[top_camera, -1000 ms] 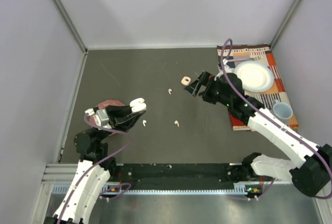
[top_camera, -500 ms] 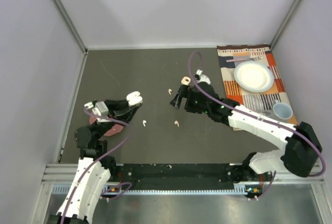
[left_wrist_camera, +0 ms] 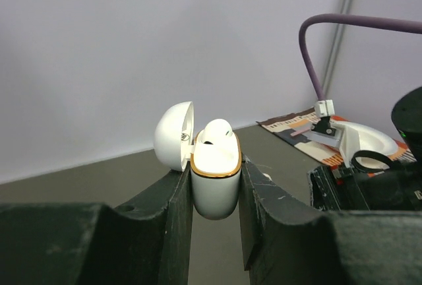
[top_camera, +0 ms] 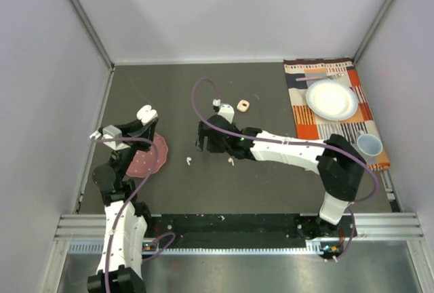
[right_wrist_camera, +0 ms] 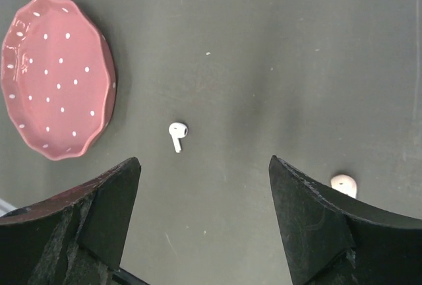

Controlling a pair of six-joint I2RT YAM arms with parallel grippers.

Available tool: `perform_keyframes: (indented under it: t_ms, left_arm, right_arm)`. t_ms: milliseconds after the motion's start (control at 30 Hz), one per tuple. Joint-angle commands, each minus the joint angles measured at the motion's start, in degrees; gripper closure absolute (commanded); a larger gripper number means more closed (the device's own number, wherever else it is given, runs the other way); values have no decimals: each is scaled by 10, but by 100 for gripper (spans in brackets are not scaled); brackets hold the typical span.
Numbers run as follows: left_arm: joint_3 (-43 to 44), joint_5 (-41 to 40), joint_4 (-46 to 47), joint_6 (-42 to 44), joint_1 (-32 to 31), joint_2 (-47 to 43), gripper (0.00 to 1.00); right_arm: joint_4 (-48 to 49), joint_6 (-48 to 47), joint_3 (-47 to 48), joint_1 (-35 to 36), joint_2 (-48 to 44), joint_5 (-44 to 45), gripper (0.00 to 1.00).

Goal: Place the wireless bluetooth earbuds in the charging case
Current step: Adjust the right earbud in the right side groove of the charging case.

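My left gripper [left_wrist_camera: 215,166] is shut on a white charging case [left_wrist_camera: 215,179] with a gold rim, held upright above the table. Its lid [left_wrist_camera: 175,134] hangs open to the left and one white earbud [left_wrist_camera: 215,132] sits in it. From above, this case [top_camera: 145,114] is over the far edge of a pink dish. A loose white earbud [right_wrist_camera: 177,133] lies on the dark table just ahead of my right gripper [right_wrist_camera: 203,163], which is open with nothing between its fingers. A pale peach earbud [right_wrist_camera: 344,183] lies beside the right finger. In the top view the white earbud [top_camera: 189,161] is left of the peach earbud [top_camera: 231,161].
A pink dotted dish [top_camera: 148,157] lies under the left arm. A small peach case [top_camera: 243,106] sits behind the right arm. At the right a striped placemat [top_camera: 312,120] carries a white plate [top_camera: 331,99] and a cup [top_camera: 369,144]. Grey walls enclose the table.
My right arm has swung left across the table from near the peach case to over the white earbud. The left gripper has carried the white case left and back.
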Motion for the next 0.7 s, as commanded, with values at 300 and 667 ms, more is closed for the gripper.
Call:
perform_keyframes:
  t_ms: [300,667]
  left_arm:
    - [-52,-31,107,-54,55,17,100]
    - [-53,-55,90,-35,50,13,100]
  right_arm:
    - [-66,70,143,31,130,70,32]
    - [-140,142,220,54,217,98,31]
